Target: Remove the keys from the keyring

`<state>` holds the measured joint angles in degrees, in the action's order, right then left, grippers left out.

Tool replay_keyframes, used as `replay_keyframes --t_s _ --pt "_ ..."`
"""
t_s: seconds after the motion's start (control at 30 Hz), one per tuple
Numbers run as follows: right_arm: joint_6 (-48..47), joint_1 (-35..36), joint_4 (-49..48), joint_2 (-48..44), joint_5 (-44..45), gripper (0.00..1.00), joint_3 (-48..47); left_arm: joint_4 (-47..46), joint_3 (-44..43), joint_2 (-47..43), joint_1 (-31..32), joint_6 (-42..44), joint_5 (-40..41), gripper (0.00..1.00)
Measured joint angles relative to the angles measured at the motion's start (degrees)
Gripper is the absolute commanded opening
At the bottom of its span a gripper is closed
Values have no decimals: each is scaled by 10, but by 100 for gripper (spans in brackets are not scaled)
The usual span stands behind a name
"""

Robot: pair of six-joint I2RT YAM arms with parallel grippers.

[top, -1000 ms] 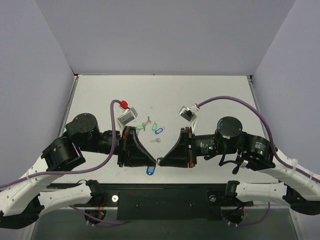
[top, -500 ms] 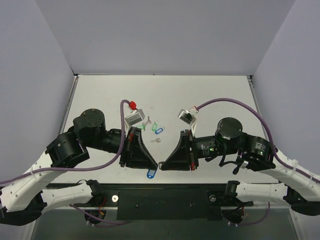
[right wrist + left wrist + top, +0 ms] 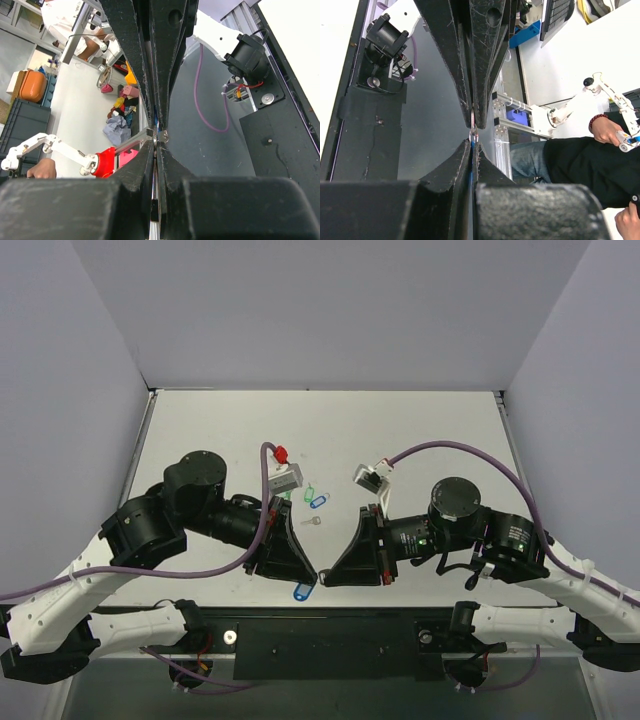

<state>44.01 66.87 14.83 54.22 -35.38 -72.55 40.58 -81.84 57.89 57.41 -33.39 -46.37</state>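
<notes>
Both grippers meet tip to tip above the table's near edge. The left gripper (image 3: 311,573) is shut on the keyring's blue tag (image 3: 303,590), which hangs below its tips. In the left wrist view a blue sliver of the tag (image 3: 472,148) shows between the closed fingers of the left gripper (image 3: 472,143), with the thin metal ring (image 3: 473,131) just beyond them. The right gripper (image 3: 325,575) is shut on a thin silver key (image 3: 163,134), seen edge-on at the tips of the right gripper (image 3: 158,144). Most of the key is hidden by the fingers.
On the table behind the grippers lie a green tag (image 3: 307,490), a second blue tag (image 3: 319,501) and a lone silver key (image 3: 313,521). Purple cables (image 3: 440,445) arch over both wrists. The black front rail (image 3: 330,640) runs under the joined grippers.
The left arm has swung to the right, its wrist camera moving toward the centre. The joined gripper tips and hanging blue tag have shifted slightly toward the near edge. Both grips are unchanged.
</notes>
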Motion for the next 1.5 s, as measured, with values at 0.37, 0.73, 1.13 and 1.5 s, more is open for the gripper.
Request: replay_keyframes --t_s 0.37,0.73,1.13,1.5 --pt "-3 7 6 -1 -5 0 2 31 -18 -7 2 27 26 77" --pt "-3 7 9 -24 17 0 2 5 -5 -60 1 0 134 83" --pt "12 7 21 -31 119 0 1 -331 300 -253 1 -176 327 81" --pt "34 7 -1 -17 146 0 -3 -486 327 -246 1 -232 343 78"
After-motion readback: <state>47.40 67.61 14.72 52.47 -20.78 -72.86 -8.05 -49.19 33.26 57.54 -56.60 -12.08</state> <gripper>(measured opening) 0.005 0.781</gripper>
